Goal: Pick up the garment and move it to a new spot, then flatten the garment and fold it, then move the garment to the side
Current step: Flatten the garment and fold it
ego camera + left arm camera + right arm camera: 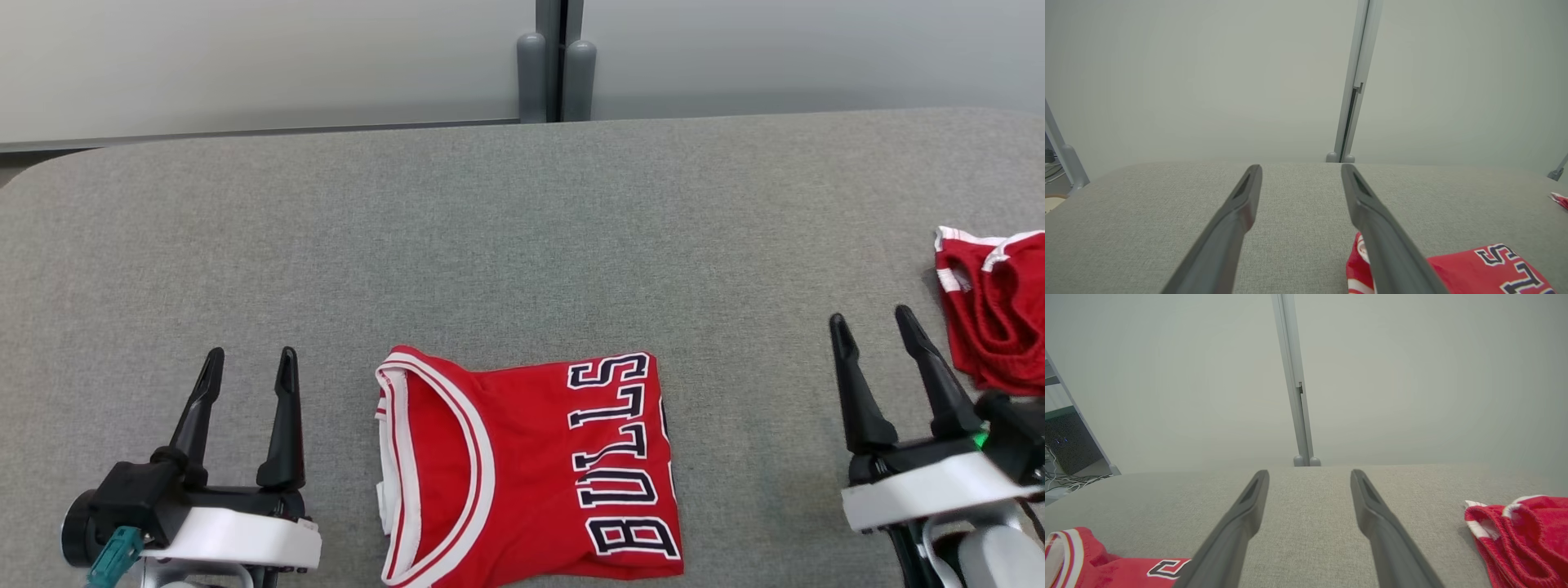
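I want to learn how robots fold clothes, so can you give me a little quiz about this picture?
1. True or false: the left tool is holding the red jersey.
2. Which word is printed on the jersey? A) HEAT B) BULLS C) LAKERS
3. Fill the gap: the crumpled red garment lies closest to the ____ tool.

Key
1. False. Both of its fingers are apart and empty, off to the side of the folded jersey.
2. B.
3. Right. The right tool is open just beside that garment.
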You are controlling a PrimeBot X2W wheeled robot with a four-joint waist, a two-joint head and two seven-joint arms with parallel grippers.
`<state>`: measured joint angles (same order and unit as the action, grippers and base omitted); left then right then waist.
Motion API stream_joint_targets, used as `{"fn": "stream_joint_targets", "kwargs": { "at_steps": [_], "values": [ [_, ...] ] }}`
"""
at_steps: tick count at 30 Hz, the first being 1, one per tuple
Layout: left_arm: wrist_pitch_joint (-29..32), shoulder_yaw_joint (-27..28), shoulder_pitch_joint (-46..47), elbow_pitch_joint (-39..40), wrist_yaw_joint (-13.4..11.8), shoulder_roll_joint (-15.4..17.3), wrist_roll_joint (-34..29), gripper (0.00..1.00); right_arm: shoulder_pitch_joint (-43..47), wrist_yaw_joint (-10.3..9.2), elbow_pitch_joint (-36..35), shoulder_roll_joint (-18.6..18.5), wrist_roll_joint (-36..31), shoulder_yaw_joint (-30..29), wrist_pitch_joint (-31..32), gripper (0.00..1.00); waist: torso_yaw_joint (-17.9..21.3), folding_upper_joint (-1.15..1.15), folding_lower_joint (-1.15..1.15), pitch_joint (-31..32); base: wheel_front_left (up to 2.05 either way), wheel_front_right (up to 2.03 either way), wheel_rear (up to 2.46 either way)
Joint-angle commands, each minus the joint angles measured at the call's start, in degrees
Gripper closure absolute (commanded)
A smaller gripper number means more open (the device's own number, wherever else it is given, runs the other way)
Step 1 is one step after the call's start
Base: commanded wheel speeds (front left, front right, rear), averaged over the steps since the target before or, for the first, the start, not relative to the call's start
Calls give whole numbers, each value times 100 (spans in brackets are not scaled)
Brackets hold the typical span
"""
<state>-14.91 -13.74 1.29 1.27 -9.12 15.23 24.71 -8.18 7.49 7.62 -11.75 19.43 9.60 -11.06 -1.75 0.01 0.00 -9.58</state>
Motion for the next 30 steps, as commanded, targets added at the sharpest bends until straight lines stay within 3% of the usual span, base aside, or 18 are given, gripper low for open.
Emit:
{"fn": "stream_joint_targets", "kwargs": {
  "at_steps": [1, 5, 14, 30],
  "values": [
    [-27, 50, -35, 3, -20, 45, -12, 0, 142, 0, -126, 0, -52, -138, 71, 0, 46, -1, 0, 55, 0, 0, 0],
    [-25, 105, -192, -22, -42, 80, 19, 0, 642, 0, -585, 48, -217, -494, 366, 0, 123, -1, 0, 240, 0, 0, 0],
    [42, 45, -803, -119, -75, 140, 70, 0, 1485, 0, -1195, 154, -278, -688, 934, 0, 198, -1, 0, 1065, 0, 0, 0],
    [202, 42, -1211, 16, -277, 252, 48, 0, 1846, 0, -1259, 13, -90, -720, 1122, 0, 261, -1, 0, 1492, 0, 0, 0]
  ]
}}
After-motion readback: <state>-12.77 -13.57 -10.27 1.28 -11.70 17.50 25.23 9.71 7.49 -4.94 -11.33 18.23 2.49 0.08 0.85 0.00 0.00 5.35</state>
